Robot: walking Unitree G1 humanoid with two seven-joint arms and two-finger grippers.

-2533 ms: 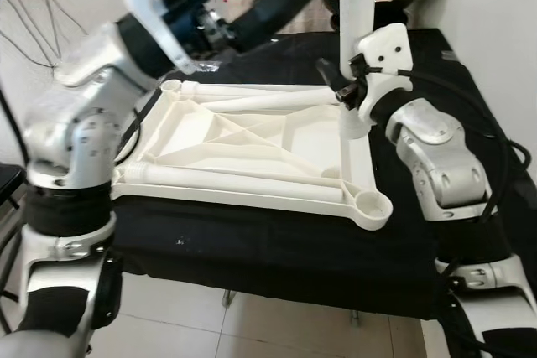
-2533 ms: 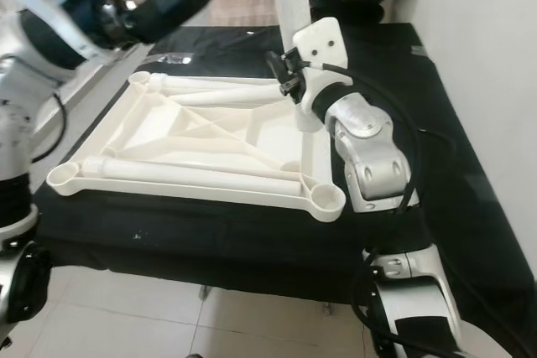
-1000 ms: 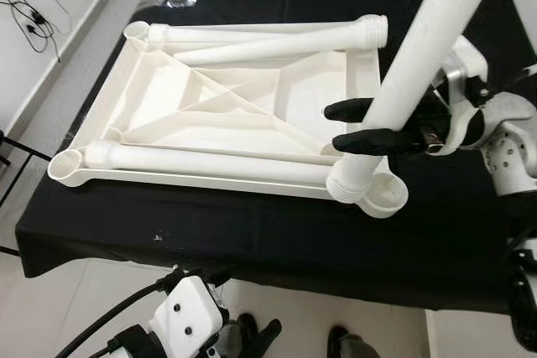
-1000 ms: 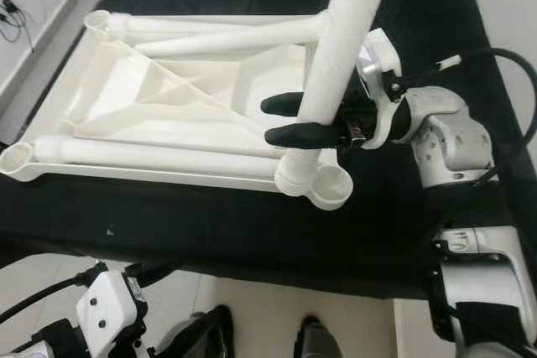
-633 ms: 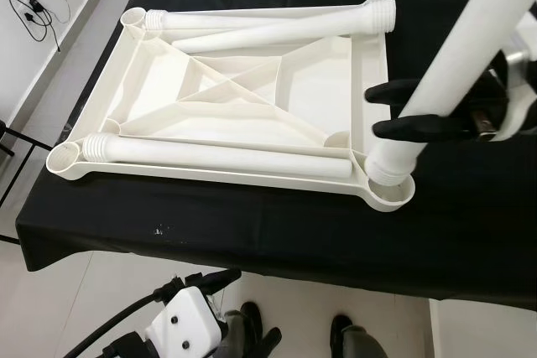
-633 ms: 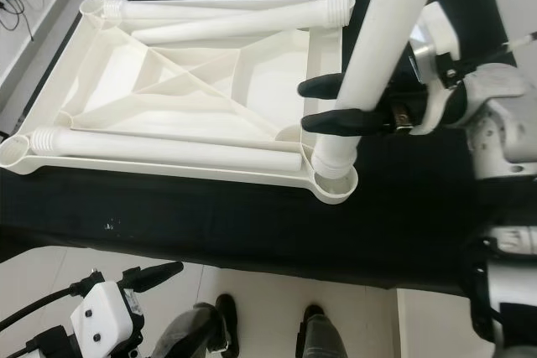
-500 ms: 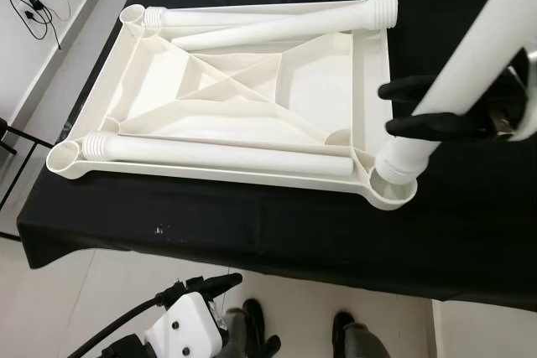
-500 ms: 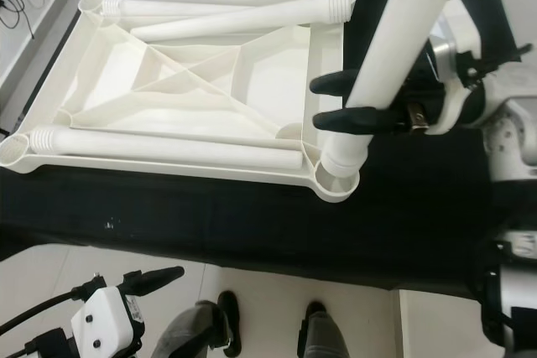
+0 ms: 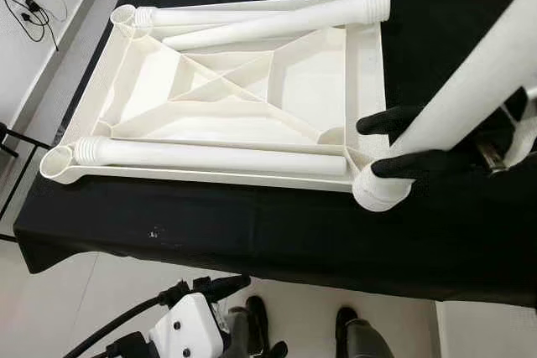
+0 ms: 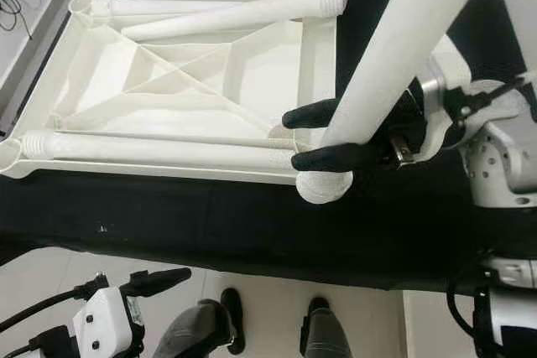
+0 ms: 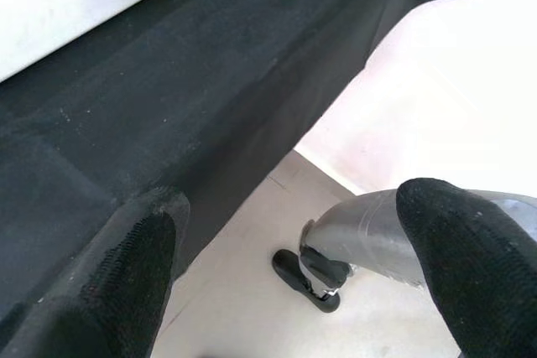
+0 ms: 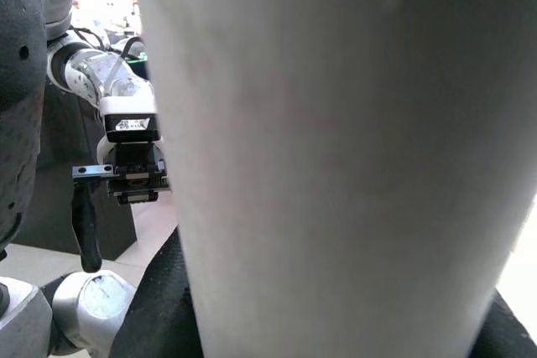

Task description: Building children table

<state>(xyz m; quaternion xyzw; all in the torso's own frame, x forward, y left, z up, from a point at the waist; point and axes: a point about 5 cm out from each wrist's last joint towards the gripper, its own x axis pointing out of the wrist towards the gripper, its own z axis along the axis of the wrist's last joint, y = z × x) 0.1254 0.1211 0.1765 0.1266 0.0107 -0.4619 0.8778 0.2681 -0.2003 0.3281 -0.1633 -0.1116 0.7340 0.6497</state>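
Down at the left, below the edge of the black-draped table point(image 9: 252, 232), the left gripper point(image 11: 285, 266) hangs idle over the tiled floor, its two black fingers point(image 11: 126, 274) spread wide with nothing between them.

On the black cloth lies the white plastic tabletop point(image 9: 252, 98), turned underside up, its ribs and corner sockets showing. Three loose legs rest on it: one along the near rim point(image 9: 210, 157), and two lying close together by the far rim point(image 9: 277, 23), each with a ridged, threaded-looking end.

At the right near corner, the right gripper point(image 9: 394, 142) has its fingers closed around a fourth leg point(image 10: 394, 48), gripping it low down, just above the end that meets the corner socket point(image 9: 382, 194). The leg leans up and away toward the robot's right rather than standing straight.

Judging by the hollow moulded look, the leg is likely light and stiff but smooth, so it could slip or twist in the fingers. Holding low near the socket seems sensible for steering the end in; the leg probably needs bringing upright before it seats, and the tabletop may slide on the cloth under any sideways push.
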